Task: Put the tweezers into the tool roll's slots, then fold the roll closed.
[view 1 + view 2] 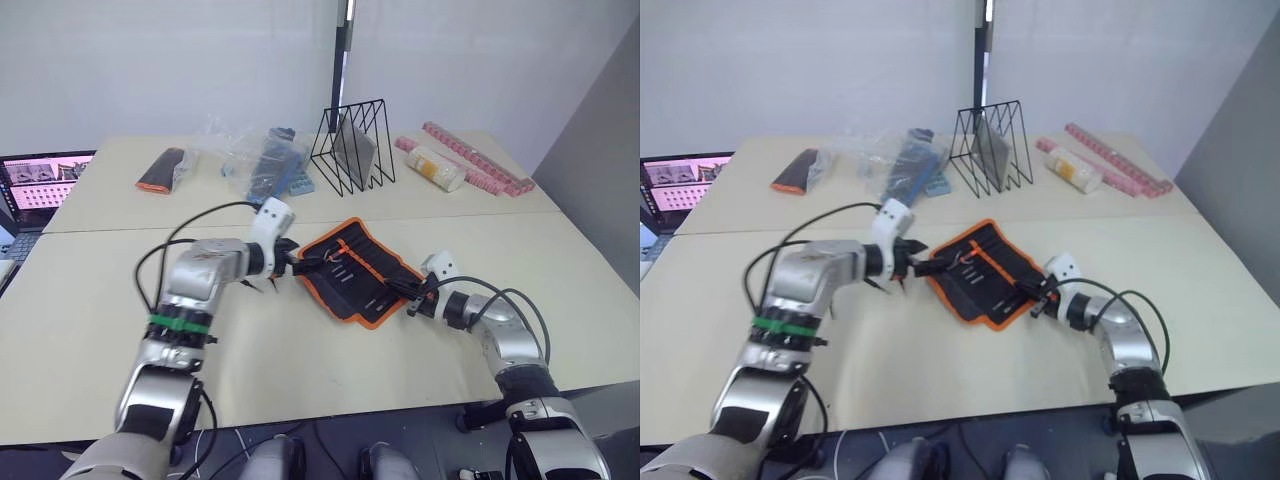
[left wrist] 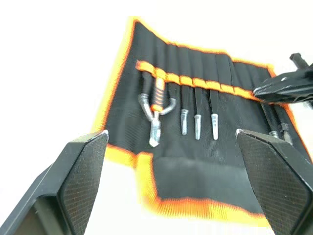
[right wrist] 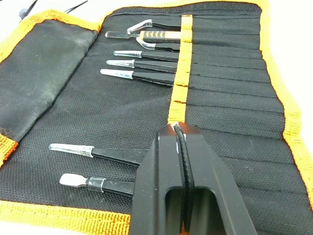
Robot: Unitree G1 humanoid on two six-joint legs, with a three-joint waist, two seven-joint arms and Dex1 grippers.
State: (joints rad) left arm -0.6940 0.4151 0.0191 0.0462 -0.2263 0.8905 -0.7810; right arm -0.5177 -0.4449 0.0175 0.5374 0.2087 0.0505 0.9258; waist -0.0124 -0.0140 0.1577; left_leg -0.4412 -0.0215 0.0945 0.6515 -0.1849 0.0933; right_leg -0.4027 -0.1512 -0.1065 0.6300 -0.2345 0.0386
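The tool roll [image 1: 355, 270] lies unrolled in the middle of the table, black with orange binding. Several black tweezers [image 3: 142, 64] with clear tip caps sit in its slots under the orange strap, beside an orange-handled tool [image 3: 155, 35]. Two more capped tweezers [image 3: 98, 153] lie in slots near my right gripper [image 3: 178, 128]. That gripper is shut and hovers over the roll's right end, with nothing seen between its fingers. My left gripper [image 1: 292, 262] is open at the roll's left edge, its fingers [image 2: 83, 171] spread wide. Two thin black points [image 3: 76, 6] lie on the table to the left of the roll.
At the back of the table stand a black wire rack [image 1: 352, 145], clear plastic bags [image 1: 265, 160] and a small black-and-orange pouch [image 1: 160, 170]. A white tube [image 1: 437, 167] and pink strips [image 1: 475, 155] lie at the back right. A laptop [image 1: 40, 185] sits far left.
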